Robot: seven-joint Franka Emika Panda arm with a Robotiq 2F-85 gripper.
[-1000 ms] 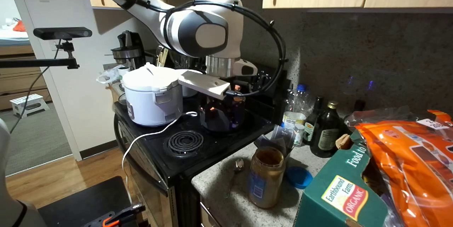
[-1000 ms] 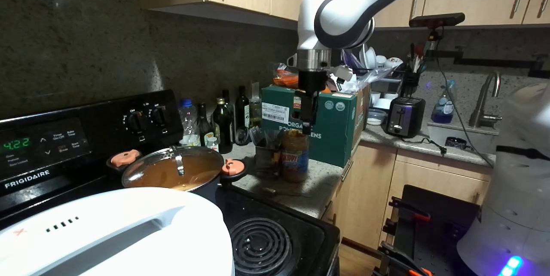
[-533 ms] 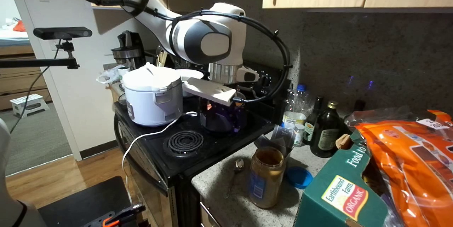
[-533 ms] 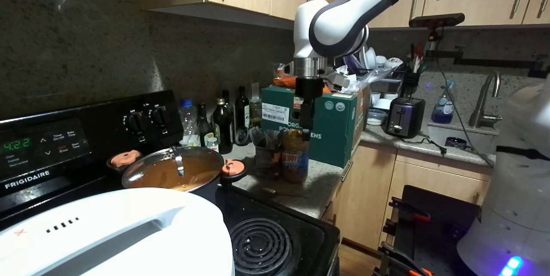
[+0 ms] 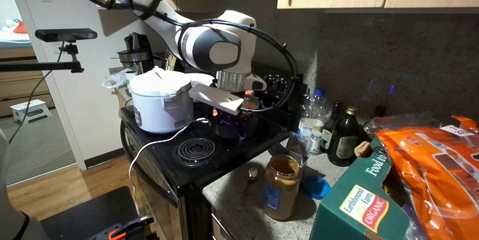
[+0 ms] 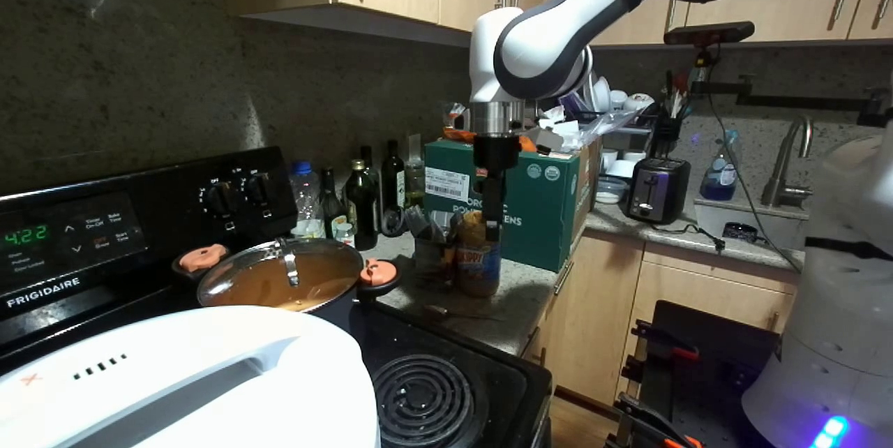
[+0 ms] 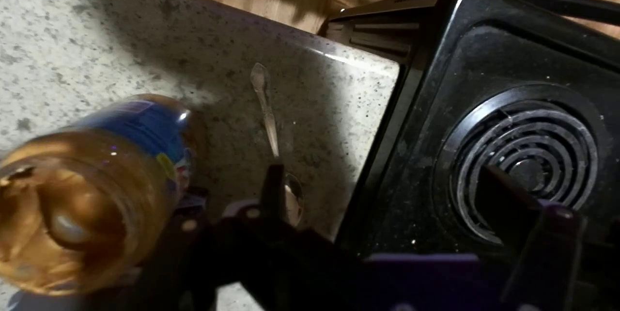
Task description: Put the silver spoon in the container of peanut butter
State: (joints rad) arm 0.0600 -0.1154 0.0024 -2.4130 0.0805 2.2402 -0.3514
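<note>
The silver spoon (image 5: 244, 194) lies flat on the speckled counter between the jar and the stove. It shows in the wrist view (image 7: 267, 113), its bowl partly hidden by my left-hand finger, and faintly in an exterior view (image 6: 446, 312). The peanut butter jar (image 5: 281, 189) stands upright and uncapped, with tan contents and a blue label. It also shows in an exterior view (image 6: 478, 263) and at left in the wrist view (image 7: 145, 127). My gripper (image 7: 382, 171) is open and empty, fingers wide apart, above the counter and stove edge. It points down in an exterior view (image 6: 492, 225).
The blue lid (image 5: 316, 187) lies beside the jar. A green carton box (image 5: 359, 202) and dark bottles (image 5: 343, 139) stand nearby. The black stove holds a coil burner (image 5: 195, 151), a white rice cooker (image 5: 161, 101) and a lidded pot (image 6: 279, 273).
The arm and gripper have come down and shifted somewhat to the left in an exterior view. The spoon and jar have not moved.
</note>
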